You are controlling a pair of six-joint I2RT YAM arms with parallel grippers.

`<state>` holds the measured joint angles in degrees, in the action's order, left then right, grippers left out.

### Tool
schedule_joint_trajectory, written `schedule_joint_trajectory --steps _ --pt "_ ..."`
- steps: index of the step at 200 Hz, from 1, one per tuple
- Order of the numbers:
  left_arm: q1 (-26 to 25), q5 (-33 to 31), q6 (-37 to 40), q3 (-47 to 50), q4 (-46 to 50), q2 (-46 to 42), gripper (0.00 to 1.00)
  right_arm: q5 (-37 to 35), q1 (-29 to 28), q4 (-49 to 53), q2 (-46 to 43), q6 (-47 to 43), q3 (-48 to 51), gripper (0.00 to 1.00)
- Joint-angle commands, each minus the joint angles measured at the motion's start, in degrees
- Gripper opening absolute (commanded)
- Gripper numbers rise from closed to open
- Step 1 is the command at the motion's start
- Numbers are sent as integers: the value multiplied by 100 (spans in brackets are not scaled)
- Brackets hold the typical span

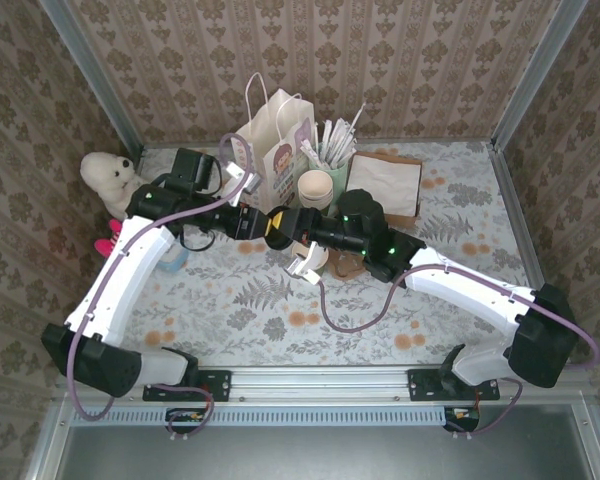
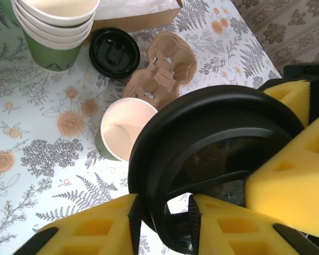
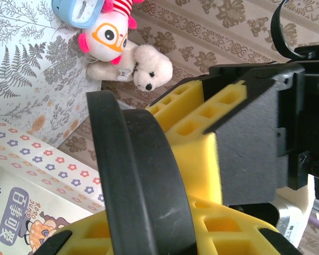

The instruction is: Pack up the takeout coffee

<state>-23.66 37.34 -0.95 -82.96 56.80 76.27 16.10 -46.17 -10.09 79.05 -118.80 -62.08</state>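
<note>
Grippers meet above mid-table: the left gripper (image 2: 165,226) is closing on the rim of one black round lid (image 2: 212,138) that the right gripper pinches. The right's yellow foam pads (image 2: 287,175) sit tight on it, the left's still stand apart around its rim. Just beside and below it stands the small green paper cup (image 2: 122,133), upright and open-topped on the floral tablecloth (image 2: 37,159). Beyond, a brown moulded cardboard piece (image 2: 167,66) and a second black lid (image 2: 114,52) lie flat. Farther back is a stack of green paper cups (image 2: 53,26), then the white paper bag (image 1: 275,140) at the far edge.
</note>
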Motion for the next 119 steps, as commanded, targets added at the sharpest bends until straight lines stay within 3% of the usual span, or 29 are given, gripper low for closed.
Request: schedule_joint_trajectory --steps 1,52,69,85,110,119 --pt "-30 161 187 -133 172 106 26 308 -50 -167 198 -1093 -163 0" --pt "-33 181 140 -77 -78 66 7 272 -50 -169 269 -1071 -181 0" --pt "-33 62 98 -74 -144 47 0 183 -56 6 275 -1004 -217 7" --pt "-33 -277 65 -46 -231 0 0 -99 -73 735 254 -618 -453 30" --pt "-31 -731 -32 122 -533 -147 0 -766 -102 2986 482 1668 -1586 98" --pt "-33 -946 -101 188 -650 -216 0 -984 -103 3445 623 2551 -1889 100"
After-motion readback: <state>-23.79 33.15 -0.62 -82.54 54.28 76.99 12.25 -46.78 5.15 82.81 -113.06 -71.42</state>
